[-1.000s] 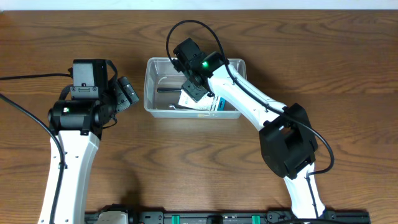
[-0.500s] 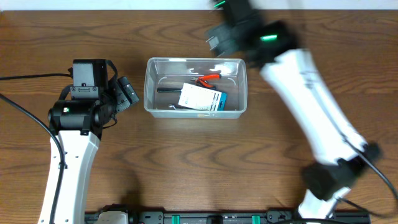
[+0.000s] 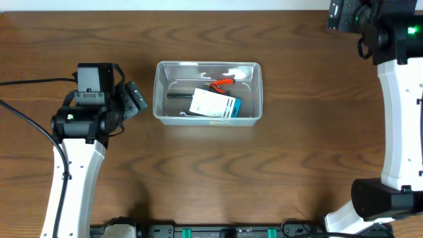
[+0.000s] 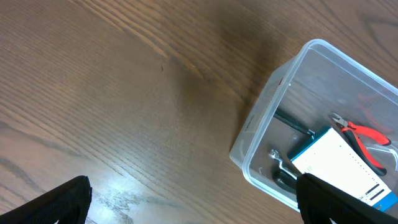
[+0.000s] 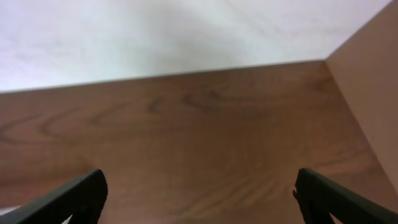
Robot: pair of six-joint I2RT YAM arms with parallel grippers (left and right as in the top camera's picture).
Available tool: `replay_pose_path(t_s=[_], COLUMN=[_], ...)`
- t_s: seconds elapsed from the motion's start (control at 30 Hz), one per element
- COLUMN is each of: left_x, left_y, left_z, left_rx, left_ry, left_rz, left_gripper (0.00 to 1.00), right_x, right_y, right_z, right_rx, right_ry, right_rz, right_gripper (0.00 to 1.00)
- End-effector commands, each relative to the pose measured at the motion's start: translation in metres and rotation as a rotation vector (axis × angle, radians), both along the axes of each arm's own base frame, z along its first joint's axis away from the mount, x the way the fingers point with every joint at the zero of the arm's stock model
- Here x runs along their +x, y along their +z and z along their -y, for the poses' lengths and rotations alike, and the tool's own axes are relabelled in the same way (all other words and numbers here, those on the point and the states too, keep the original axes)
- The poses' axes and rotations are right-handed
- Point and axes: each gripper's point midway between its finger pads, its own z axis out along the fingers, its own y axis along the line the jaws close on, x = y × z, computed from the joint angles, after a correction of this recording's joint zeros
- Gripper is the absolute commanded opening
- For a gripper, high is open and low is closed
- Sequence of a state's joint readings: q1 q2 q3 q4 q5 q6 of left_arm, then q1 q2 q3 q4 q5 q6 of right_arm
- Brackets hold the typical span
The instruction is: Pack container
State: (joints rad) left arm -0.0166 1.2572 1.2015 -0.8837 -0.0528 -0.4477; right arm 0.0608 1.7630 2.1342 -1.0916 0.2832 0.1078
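Near the middle of the brown wooden table (image 3: 198, 172), the clear rectangular plastic container (image 3: 207, 64) holds a blue-and-white box (image 3: 213, 104) and red-handled pliers (image 3: 223, 84). Both grippers gape wide and empty: the left gripper (image 4: 202, 200) beside it, the right gripper (image 5: 199, 199) well apart.

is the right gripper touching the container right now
Apart. The overhead view shows the right gripper at the far right corner, with a wide stretch of bare table between it and the container.

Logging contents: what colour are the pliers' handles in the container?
Red-orange; the pliers show best in the left wrist view.
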Motion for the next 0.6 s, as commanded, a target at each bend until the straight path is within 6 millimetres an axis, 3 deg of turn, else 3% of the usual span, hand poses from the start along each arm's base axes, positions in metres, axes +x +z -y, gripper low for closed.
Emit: replay_pose_path(t_s=[0.0,0.57], left_x=[0.0018,0.0018], left_y=[0.0018,0.0018], left_z=[-0.0033,-0.0033], left_rx=[0.011,0.011], left_ry=[0.009,0.009], left_rz=[0.001,0.001], left_gripper=[0.98,0.98], right_x=[-0.0020,-0.0033], right_y=[-0.0068,-0.0083], right_z=[-0.0007,-0.0024], right_rx=[0.022,0.021], right_ry=[-0.005,-0.001], right_rz=[-0.023,-0.032], right_gripper=[0.99,0.99])
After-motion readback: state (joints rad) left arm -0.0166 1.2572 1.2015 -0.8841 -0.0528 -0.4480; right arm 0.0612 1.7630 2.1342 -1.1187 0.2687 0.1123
